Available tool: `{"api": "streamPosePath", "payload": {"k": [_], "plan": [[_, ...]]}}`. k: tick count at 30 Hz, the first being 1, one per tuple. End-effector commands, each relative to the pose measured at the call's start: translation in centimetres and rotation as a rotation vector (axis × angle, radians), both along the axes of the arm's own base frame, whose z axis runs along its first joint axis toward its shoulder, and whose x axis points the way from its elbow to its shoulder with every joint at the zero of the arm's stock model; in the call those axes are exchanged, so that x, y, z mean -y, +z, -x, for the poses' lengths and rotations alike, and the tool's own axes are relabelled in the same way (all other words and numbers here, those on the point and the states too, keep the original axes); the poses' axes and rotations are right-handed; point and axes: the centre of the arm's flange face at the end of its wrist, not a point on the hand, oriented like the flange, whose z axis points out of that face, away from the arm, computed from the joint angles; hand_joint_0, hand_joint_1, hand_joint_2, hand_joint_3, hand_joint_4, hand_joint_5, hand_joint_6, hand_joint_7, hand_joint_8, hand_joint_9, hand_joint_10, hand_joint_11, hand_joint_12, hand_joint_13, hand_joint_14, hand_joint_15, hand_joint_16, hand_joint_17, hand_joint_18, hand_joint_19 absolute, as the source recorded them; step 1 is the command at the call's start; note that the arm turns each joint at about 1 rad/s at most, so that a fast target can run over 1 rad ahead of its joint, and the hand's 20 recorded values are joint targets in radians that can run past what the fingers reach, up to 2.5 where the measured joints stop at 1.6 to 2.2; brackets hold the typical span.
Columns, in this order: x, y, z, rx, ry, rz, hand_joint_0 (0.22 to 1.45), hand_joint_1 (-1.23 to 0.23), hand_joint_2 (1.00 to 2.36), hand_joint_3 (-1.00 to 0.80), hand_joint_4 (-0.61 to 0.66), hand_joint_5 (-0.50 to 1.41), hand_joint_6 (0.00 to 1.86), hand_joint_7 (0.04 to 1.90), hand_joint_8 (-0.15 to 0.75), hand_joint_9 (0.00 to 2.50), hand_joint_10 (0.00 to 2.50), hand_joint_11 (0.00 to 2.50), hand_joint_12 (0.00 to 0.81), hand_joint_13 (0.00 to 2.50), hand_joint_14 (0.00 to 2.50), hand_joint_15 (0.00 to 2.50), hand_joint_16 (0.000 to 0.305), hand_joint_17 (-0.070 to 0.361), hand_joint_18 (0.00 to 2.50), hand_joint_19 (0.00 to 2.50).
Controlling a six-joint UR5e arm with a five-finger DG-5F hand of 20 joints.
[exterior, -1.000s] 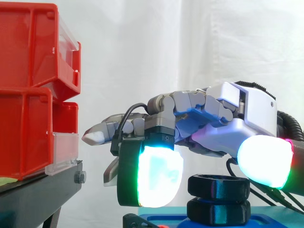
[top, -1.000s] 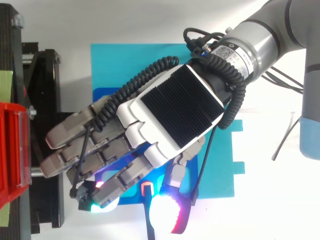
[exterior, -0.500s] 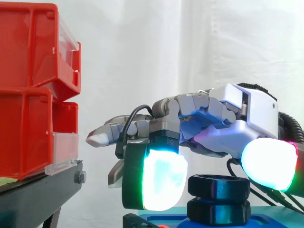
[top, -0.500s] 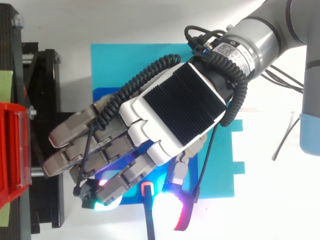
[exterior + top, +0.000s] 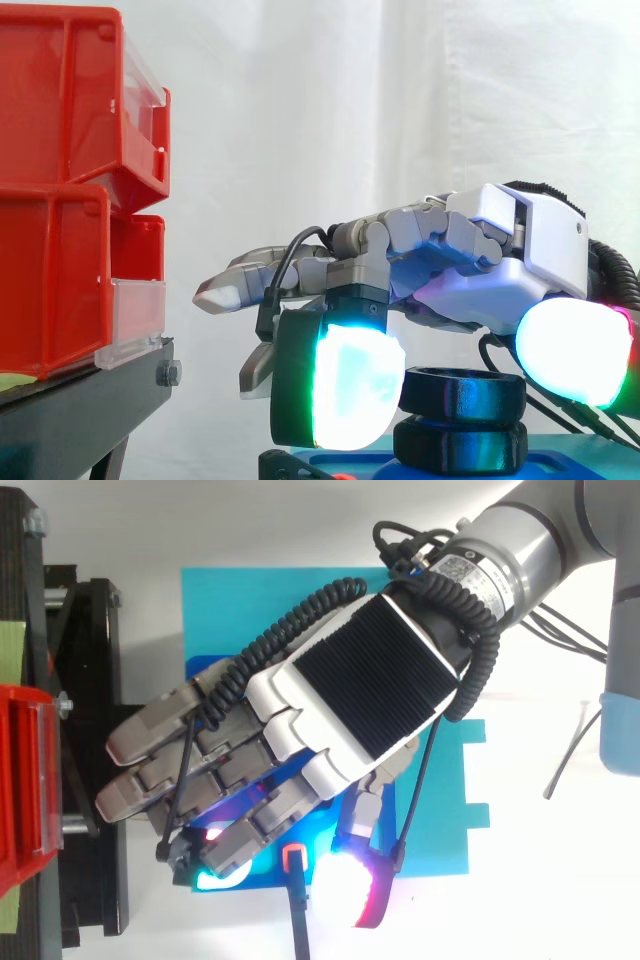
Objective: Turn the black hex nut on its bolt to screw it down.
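The black hex nut sits on its bolt above a second black hex piece on the blue base. My hand hovers palm down just over the nut, covering it in the top view. Most fingers reach out straight to the left. One finger bends down, its glowing pad hanging in front of the nut's left edge. The thumb's pad glows at the nut's right, a little higher. I see neither pad gripping the nut.
Red bins stand stacked on the black stand at the left, close to the straight fingertips. The blue base lies on a cyan mat. A small orange piece sits at the base's near edge.
The hand has slid to the right, away from the bins, with both glowing pads moving along with it. The nut has stayed where it was.
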Motion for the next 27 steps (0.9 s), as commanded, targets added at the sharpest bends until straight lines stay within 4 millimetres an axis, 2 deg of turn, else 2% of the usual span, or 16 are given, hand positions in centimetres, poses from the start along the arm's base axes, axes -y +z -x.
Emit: {"api": "streamPosePath", "payload": {"k": [1,22,27], "plan": [[0.4,0.0,0.1,0.002,0.000,0.003,0.44,-0.31,1.00,-0.50,0.12,-0.17,0.64,1.04,0.203,0.69,0.01,0.35,0.105,0.37,0.01,0.15,0.013,0.029,0.00,0.38],[2.7,0.1,0.7,0.017,0.006,0.020,0.44,-0.32,1.00,-0.50,0.13,-0.18,0.68,0.99,0.201,0.69,0.01,0.35,0.105,0.38,0.01,0.15,0.013,0.028,0.00,0.38],[3.3,0.0,0.9,0.014,0.013,0.024,0.44,-0.23,1.00,-0.50,0.13,-0.18,0.68,0.98,0.206,0.69,0.01,0.35,0.108,0.37,0.01,0.15,0.013,0.029,0.00,0.39]]}}
